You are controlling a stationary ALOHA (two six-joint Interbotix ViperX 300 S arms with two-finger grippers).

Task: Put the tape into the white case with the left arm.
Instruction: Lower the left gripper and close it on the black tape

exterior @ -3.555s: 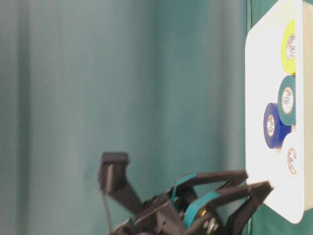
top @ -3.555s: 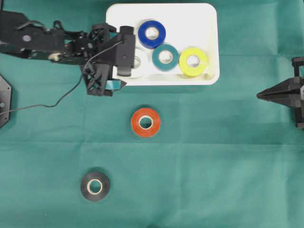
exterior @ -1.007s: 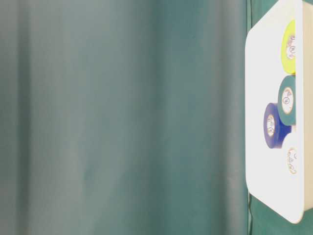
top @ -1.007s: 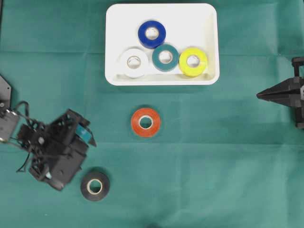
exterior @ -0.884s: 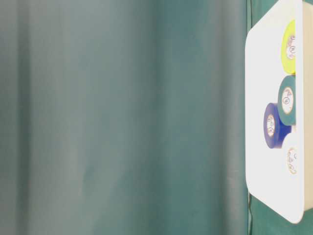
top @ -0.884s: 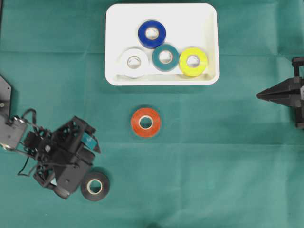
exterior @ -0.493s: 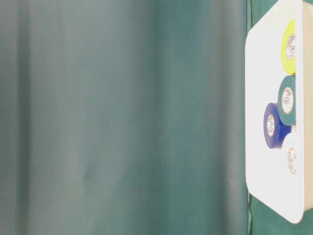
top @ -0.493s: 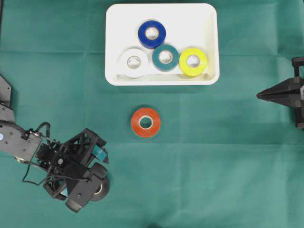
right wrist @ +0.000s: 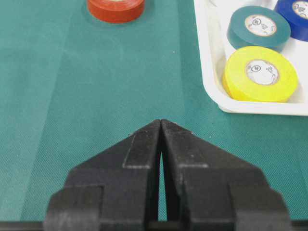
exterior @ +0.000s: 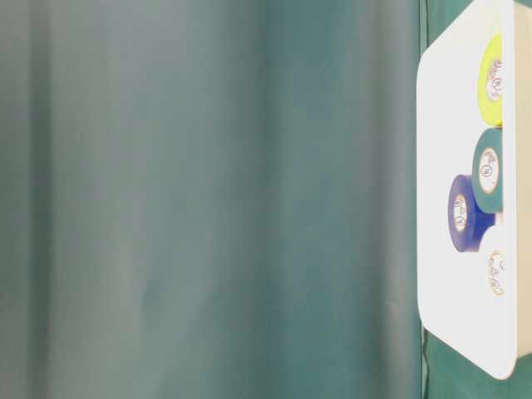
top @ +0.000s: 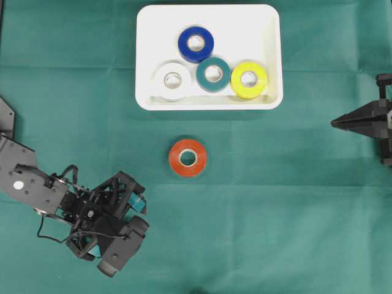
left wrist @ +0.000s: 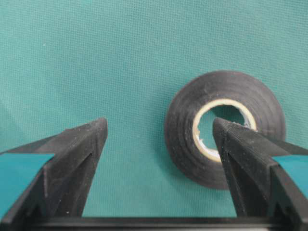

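Observation:
A black tape roll (left wrist: 183, 130) lies flat on the green cloth. My left gripper (left wrist: 160, 124) hangs open over it: the right finger's tip is above the roll's hole, and the left finger stands out to the roll's left. In the overhead view the left gripper (top: 131, 222) covers that roll. An orange tape roll (top: 188, 158) lies alone mid-table. The white case (top: 260, 24) at the top holds blue (top: 196, 44), white (top: 173, 81), teal (top: 213, 74) and yellow (top: 249, 79) rolls. My right gripper (right wrist: 160, 121) is shut and holds nothing.
The right gripper (top: 335, 123) rests at the table's right edge, pointing left. The table-level view has only the white case (exterior: 445, 125) on edge at the right against green cloth. A black mount (top: 6, 116) sits at the left edge.
The left arm has swung down and to the right from beside the black roll to over it, hiding it from overhead. Its jaws stayed open. The right arm has not moved.

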